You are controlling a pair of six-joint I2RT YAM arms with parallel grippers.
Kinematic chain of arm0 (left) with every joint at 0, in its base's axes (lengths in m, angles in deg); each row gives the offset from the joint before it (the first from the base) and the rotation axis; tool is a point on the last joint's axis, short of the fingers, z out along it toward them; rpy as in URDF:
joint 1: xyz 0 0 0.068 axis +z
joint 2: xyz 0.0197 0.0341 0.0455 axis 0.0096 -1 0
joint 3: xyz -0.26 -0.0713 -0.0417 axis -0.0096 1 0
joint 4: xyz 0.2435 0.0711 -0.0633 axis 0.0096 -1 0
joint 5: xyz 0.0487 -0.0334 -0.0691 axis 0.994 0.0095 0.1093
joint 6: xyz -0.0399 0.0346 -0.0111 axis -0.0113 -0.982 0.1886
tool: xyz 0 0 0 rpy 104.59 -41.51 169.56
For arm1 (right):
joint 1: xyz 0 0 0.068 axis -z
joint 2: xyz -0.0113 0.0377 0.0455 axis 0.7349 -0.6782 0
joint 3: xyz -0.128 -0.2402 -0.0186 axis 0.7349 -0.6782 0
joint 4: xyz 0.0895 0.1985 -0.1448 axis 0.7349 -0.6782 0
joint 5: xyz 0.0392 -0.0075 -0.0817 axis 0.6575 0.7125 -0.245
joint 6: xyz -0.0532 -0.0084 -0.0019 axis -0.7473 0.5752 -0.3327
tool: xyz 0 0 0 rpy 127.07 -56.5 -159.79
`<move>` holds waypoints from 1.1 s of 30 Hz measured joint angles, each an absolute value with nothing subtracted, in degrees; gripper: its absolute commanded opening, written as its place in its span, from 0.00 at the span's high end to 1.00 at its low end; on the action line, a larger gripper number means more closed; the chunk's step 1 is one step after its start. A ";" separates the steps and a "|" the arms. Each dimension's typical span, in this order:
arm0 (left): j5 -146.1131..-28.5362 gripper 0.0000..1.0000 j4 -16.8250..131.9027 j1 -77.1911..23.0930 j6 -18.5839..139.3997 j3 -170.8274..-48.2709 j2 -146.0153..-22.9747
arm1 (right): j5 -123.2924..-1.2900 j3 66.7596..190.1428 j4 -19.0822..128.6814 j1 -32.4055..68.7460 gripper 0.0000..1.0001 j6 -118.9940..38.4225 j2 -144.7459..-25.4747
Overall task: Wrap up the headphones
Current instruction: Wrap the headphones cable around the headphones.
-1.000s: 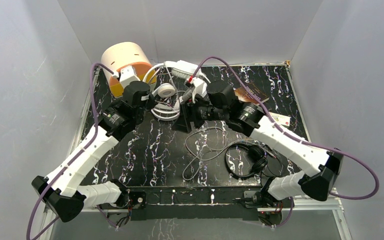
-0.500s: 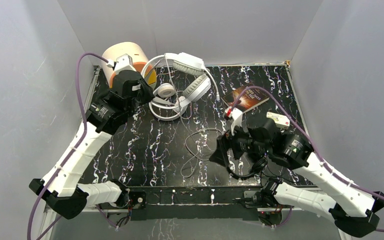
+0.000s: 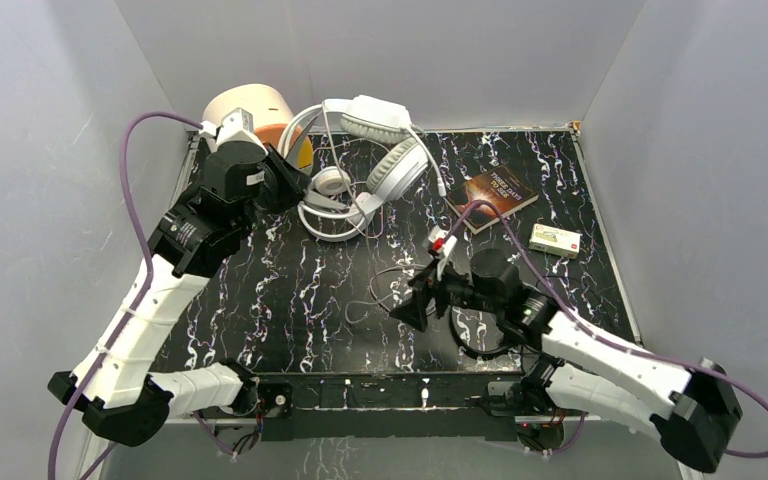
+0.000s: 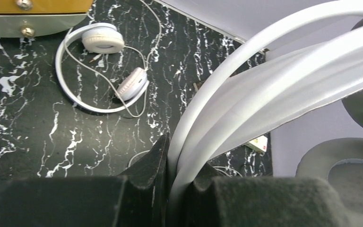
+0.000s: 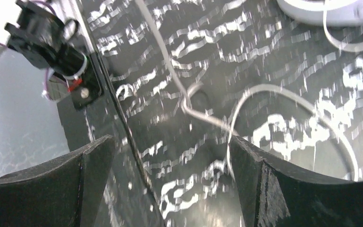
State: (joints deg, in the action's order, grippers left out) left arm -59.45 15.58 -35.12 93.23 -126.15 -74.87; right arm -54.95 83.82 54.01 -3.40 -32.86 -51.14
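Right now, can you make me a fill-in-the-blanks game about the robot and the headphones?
1. The left tool is ____ on the big headphones' headband.
2. The right tool is wide ____ near a loose cord.
3. The black headphones lie nearest the ____ tool.
4. The big headphones are ____ in colour.

Missing words: shut, open, right, white.

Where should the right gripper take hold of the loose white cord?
The straight single strand of the white cord, short of its kink, from the side: it hangs down from the big headphones, and the open right gripper is near it.
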 measured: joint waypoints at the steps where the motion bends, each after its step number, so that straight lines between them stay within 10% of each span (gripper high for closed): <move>1: -59.95 1.00 15.51 -35.12 93.49 -126.61 -74.85 | -53.57 83.52 58.68 -3.25 0.01 -33.12 -53.00; 15: -65.96 1.00 16.06 -35.12 96.64 -131.29 -74.98 | -48.57 81.35 100.23 -2.94 0.22 -29.23 -75.91; 33: -77.04 1.00 22.03 -35.01 97.69 -137.61 -75.48 | -46.97 86.68 110.05 1.06 1.00 -21.63 -83.58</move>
